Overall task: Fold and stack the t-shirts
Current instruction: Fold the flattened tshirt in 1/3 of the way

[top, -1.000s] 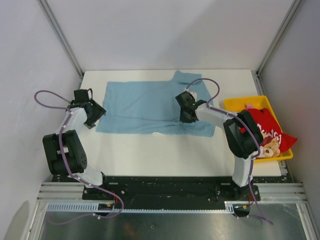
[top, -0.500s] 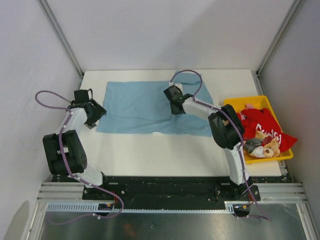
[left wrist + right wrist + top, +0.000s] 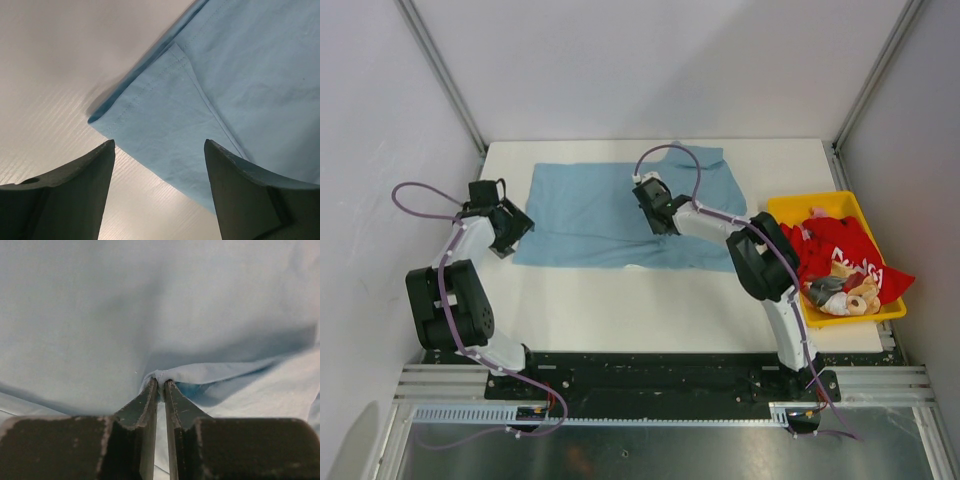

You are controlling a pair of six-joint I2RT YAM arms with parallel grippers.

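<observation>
The light blue t-shirt (image 3: 585, 215) lies spread flat across the back of the white table (image 3: 620, 310). My right gripper (image 3: 652, 205) sits over its middle. In the right wrist view the right gripper (image 3: 161, 382) is shut on a raised fold of the light blue t-shirt (image 3: 100, 315). My left gripper (image 3: 512, 225) hovers at the shirt's left edge. It is open, as the left wrist view shows (image 3: 159, 150), with a folded hem corner of the shirt (image 3: 165, 110) just ahead of the fingers. The red t-shirt (image 3: 845, 250) lies crumpled in the yellow bin (image 3: 788, 206).
The yellow bin stands at the table's right edge and also holds beige and grey items (image 3: 845, 295). Metal frame posts (image 3: 445, 75) rise at the back corners. The black base rail (image 3: 660, 375) runs along the near edge.
My right gripper has travelled left across the blue t-shirt, pulling the cloth's right part with it. The left arm has stayed put.
</observation>
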